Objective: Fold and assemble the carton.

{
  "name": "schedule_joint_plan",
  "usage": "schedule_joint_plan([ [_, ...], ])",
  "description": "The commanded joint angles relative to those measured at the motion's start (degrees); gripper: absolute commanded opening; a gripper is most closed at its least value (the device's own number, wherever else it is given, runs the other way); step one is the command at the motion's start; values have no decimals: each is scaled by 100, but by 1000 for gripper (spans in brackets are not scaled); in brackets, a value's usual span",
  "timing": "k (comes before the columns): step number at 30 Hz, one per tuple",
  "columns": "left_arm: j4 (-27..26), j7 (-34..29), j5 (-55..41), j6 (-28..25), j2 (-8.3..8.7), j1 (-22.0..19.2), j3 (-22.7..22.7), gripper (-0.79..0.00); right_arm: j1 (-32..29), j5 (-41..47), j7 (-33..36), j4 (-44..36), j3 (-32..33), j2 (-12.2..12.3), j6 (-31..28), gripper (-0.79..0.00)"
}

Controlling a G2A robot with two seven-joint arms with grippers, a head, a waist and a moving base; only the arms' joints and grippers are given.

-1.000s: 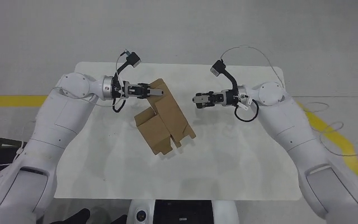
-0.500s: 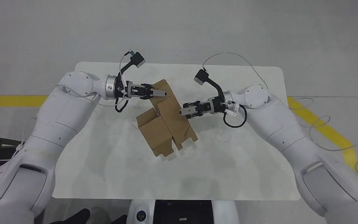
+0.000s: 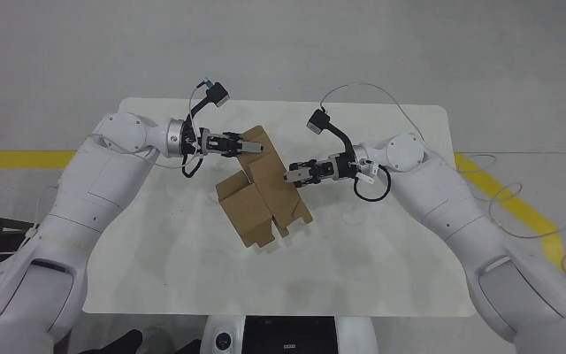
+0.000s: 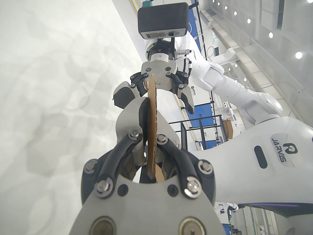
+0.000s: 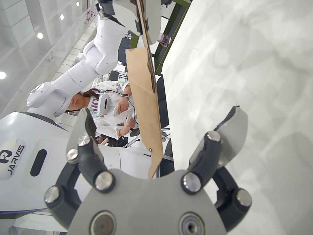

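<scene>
Top view: my left gripper point(image 3: 249, 145) pinches a flap of the carton point(image 3: 261, 196) — light, bendy; right gripper point(image 3: 288, 175) spread, I'd hold near creases.

A brown corrugated carton point(image 3: 255, 205), only partly folded, is held slantwise above the middle of the white tabletop point(image 3: 380, 257), with short tabs showing at its near end. Its far flap is roughly level, pinched in the left claw point(image 3: 242, 145). Another panel edge sits between the spread fingers of the right claw point(image 3: 290, 174).
</scene>
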Motion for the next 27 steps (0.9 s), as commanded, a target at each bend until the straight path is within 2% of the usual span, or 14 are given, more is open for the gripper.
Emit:
schedule_joint_plan([
  [1, 0, 0, 2, 0, 0, 1, -3, -785, -2, -3, 0, 1, 7, 1, 0, -434],
  [2, 0, 0, 2, 0, 0, 1, -3, -785, -2, -3, 0, 1, 7, 1, 0, -105],
  [3, -124, -27, -85, 27, -12, 37, 47, -785, -15, 0, -15, -35, -32, -9, -15, -105],
  [4, -254, -67, -232, 67, -23, 85, 102, -785, -15, 0, -15, -35, -32, -9, -15, 0],
  [12, -288, -114, -405, 114, 60, 72, 146, -785, -31, -17, -51, -47, -30, -8, -2, 0],
  [14, -309, -102, -406, 102, 80, 71, 159, -785, -101, -163, -196, -211, 9, 2, 73, 0],
  [24, -376, 5, -376, -6, 110, 40, 354, -785, -286, -369, -80, -637, 129, -28, 198, 0],
  [27, -358, 36, -367, -36, 115, 13, 412, -785, -305, -390, -44, -637, 165, -50, 192, -416],
])
